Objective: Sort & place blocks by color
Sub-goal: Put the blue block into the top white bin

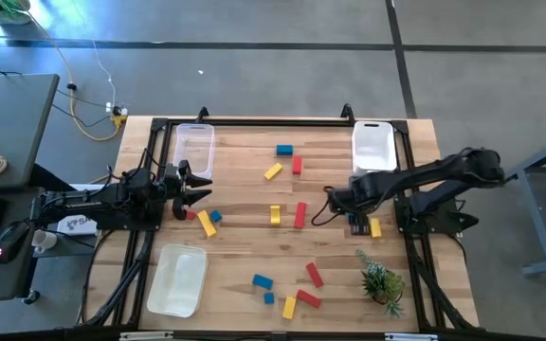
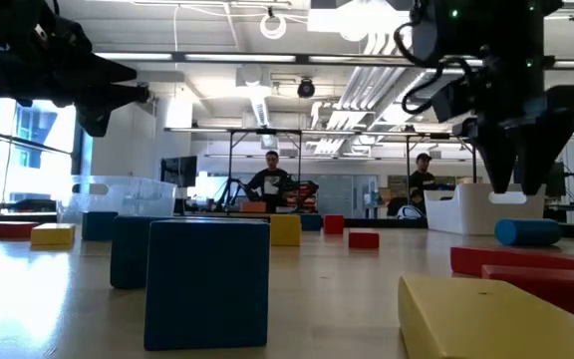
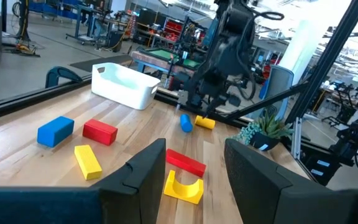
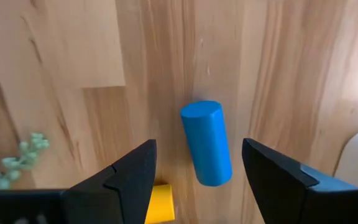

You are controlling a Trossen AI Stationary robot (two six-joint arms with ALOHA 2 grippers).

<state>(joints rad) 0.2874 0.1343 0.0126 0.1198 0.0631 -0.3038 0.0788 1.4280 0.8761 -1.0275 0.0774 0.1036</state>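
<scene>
Jaws of the right gripper [image 4: 194,163] are hanging open over a small blue cylindrical block [image 4: 206,143] lying on the wooden bench [image 4: 73,50] near the white bin [image 1: 373,144], probably about to descend and close; the left gripper [image 1: 197,186], open-jawed, is waiting beside the clear tub [image 1: 194,148].

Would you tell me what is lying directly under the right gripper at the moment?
A blue cylinder lies on the wooden table between the open fingers of the right gripper, untouched. A yellow block beside it is mostly hidden behind one finger.
</scene>
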